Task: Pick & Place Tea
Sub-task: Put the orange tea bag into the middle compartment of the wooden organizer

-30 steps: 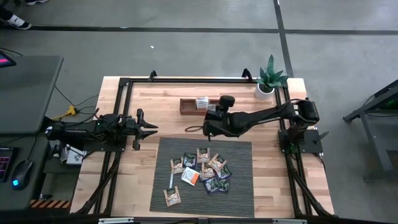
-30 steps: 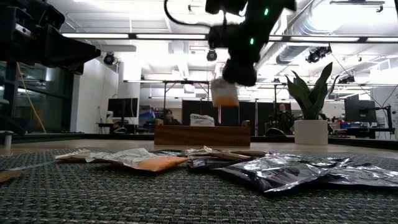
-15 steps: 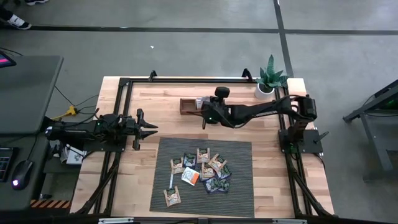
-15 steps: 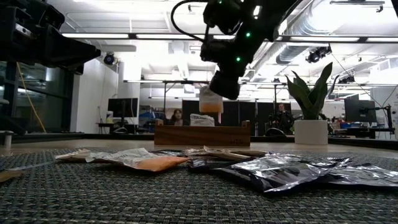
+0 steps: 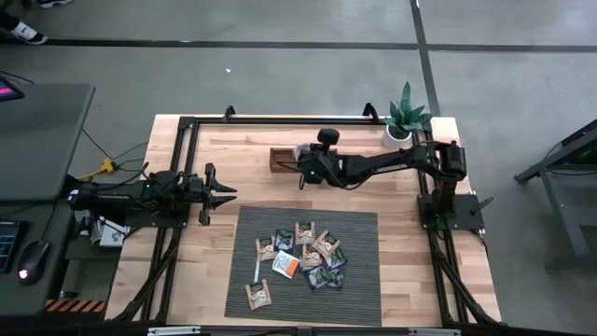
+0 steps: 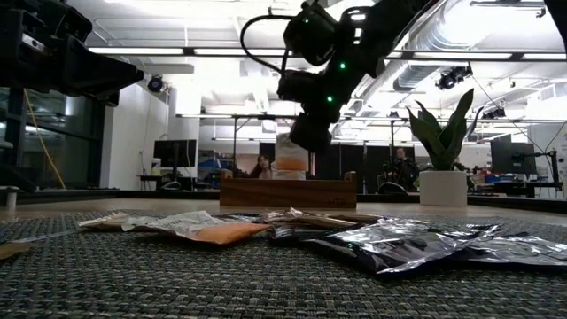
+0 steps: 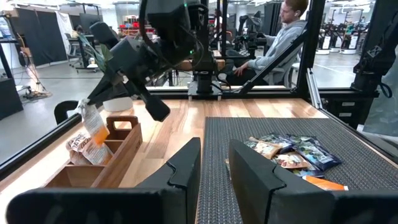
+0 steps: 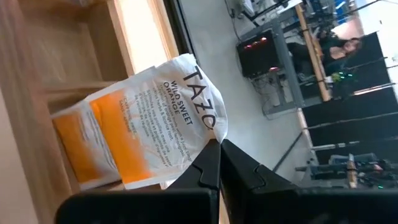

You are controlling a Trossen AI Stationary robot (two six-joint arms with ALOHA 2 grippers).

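My right gripper (image 5: 301, 161) is over the wooden box (image 5: 283, 161) at the table's far side, shut on an orange-and-white tea sachet (image 8: 140, 127). The sachet (image 7: 93, 127) hangs just above the box's compartments, where another sachet (image 7: 78, 144) lies. Several more tea sachets (image 5: 303, 257) lie in a loose pile on the grey woven mat (image 5: 359, 280). My left gripper (image 7: 214, 149) waits at the table's left side, pointing level toward the middle, fingers a little apart with nothing between them. My right gripper pinches the sachet's white upper edge near a corner (image 8: 208, 132) between its two fingertips. The fingers slant down from the table's right side. The sachet hangs below them, tilted, its orange lower end (image 6: 291, 164) just above the box.
A potted plant (image 5: 406, 119) stands at the far right corner, just right of the box. Black frame rails run along the table's edges. The wooden tabletop (image 5: 215, 261) left of the mat is bare. People sit in the room beyond the table.
My right gripper has carried the sachet from above the mat's far edge toward the far left, over the wooden box, and has sunk. The sachet has come down from well above the box to just over its compartments.
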